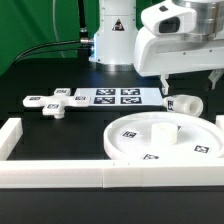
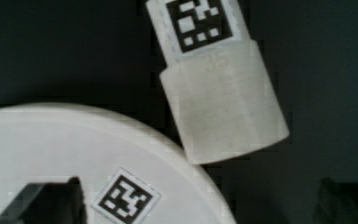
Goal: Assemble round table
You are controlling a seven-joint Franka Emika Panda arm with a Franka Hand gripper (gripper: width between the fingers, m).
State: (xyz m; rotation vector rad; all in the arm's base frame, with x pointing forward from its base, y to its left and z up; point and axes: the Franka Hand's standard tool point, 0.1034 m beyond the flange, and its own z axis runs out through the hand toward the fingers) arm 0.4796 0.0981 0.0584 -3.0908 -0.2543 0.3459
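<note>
The large rimmed disc (image 1: 160,138) with its centre hub lies flat at the front right. It fills a corner of the wrist view (image 2: 69,160), showing a tag. The thick short cylinder (image 1: 186,103) lies on its side just behind the disc, and in the wrist view (image 2: 226,95) it lies at the disc's edge with a tag on one end. The flat cross-shaped piece (image 1: 55,104) lies far off at the exterior view's left. My gripper (image 1: 188,84) hangs above the cylinder and the disc's back edge. It is open and empty (image 2: 194,208), with dark fingertips (image 2: 43,205) wide apart.
The marker board (image 1: 110,97) lies behind the disc, near the robot base (image 1: 112,40). Long white wall bars run along the front (image 1: 110,176), the left (image 1: 10,135) and the right (image 1: 217,125).
</note>
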